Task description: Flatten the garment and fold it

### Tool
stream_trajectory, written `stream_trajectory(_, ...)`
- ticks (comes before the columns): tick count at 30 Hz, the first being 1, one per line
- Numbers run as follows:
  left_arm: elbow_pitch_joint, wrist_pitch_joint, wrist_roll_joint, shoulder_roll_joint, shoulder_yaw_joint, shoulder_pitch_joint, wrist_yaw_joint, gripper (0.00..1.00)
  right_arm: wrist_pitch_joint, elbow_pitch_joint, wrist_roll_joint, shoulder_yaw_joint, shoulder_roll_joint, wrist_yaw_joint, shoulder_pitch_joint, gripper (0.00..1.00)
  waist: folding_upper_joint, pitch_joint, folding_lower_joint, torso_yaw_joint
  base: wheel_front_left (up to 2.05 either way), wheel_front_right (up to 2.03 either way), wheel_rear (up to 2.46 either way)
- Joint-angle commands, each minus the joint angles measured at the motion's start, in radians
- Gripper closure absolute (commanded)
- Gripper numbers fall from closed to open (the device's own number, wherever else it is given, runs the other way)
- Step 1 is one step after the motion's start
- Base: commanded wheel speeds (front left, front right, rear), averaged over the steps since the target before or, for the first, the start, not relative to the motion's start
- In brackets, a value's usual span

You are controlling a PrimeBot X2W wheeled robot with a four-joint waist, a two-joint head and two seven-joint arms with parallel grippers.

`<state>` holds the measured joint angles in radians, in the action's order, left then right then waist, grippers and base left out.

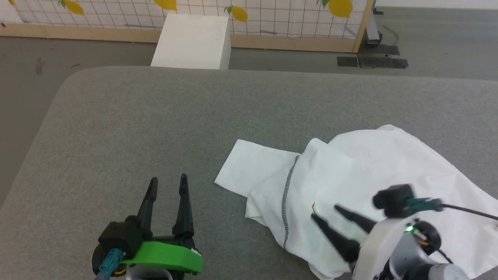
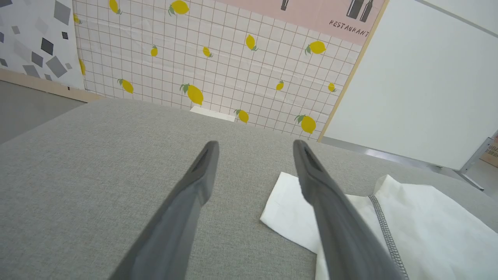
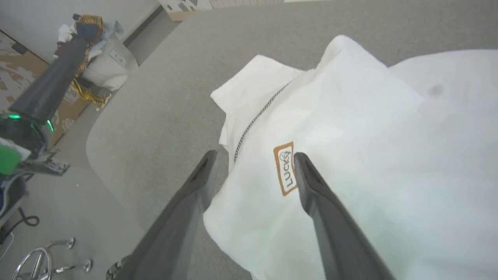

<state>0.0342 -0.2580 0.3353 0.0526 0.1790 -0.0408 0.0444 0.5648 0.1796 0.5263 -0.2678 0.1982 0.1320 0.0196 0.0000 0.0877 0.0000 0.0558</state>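
You have the wide grey fabric-covered table with rounded corners (image 1: 155,116) in front of you. Behind its far edge stands a wood-framed wall panel of white grid tile printed with yellow lemons (image 1: 272,15).

The large white thin-fabric garment (image 1: 389,163) lies on the right half of the table, toward the near side. It is not flat: soft layers are heaped over one another. One flat rectangular end reaches left toward the table's middle, and the rest runs off the right and bottom of the head view.

A rigid white box (image 1: 192,41) sits on the floor just past the far edge, against the panel.

Your left gripper (image 1: 168,179) hangs over bare table at the lower left, near the garment's flat end but apart from it. Its two dark fingers are spread with nothing between them, as the left wrist view (image 2: 255,144) shows too.

Your right gripper (image 1: 325,212) is over the near left part of the garment. Its fingers (image 3: 311,186) stand wide apart and pinch nothing; whether the tips touch the cloth, you cannot tell.

A dark grey line of seam stitching (image 1: 287,194) runs down the garment's left part. The small orange-bordered "LUCKY" patch (image 3: 286,168) lies face up, just beside one right fingertip.
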Motion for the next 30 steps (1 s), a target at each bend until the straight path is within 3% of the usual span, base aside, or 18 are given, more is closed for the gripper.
stream_trajectory(1, -0.001, -0.004, -0.007, -0.002, -0.001, -0.012, -0.005, 0.00, -0.029, 0.021, 0.003, 0.030, -0.023, -0.001, -0.007, 0.00, 0.0000, -0.007, 0.0000, -0.001, 0.00, 0.00, 0.00)
stream_trajectory(7, 0.015, -0.004, -0.018, -0.002, -0.005, -0.038, -0.012, 0.00, -0.200, 0.107, -0.090, 0.189, -0.110, -0.001, 0.059, 0.00, 0.0000, -0.016, 0.0000, -0.002, 0.00, 0.00, 0.00)
stream_trajectory(12, 0.041, -0.004, -0.023, -0.002, -0.012, -0.064, -0.018, 0.00, -0.459, 0.119, -0.238, 0.308, -0.142, -0.001, 0.133, 0.00, 0.0000, -0.018, 0.0000, -0.011, 0.00, 0.00, 0.00)
stream_trajectory(18, 0.030, -0.004, -0.052, -0.002, -0.008, -0.074, -0.028, 0.00, -0.671, 0.046, -0.196, 0.373, -0.147, -0.001, 0.202, 0.00, 0.0000, -0.015, 0.0000, -0.040, 0.00, 0.00, 0.00)
stream_trajectory(24, -0.013, 0.015, -0.092, 0.022, 0.020, 0.005, -0.060, 0.00, -0.721, 0.004, -0.190, 0.367, -0.148, -0.001, 0.194, 0.00, 0.0000, 0.011, 0.0000, -0.064, 0.00, 0.00, 0.00)
stream_trajectory(30, -0.115, 0.226, -0.149, 0.084, 0.088, 0.222, -0.113, 0.00, -0.732, -0.007, -0.191, 0.371, -0.148, -0.001, 0.159, 0.00, 0.0000, 0.070, 0.0000, -0.071, 0.00, 0.00, 0.00)
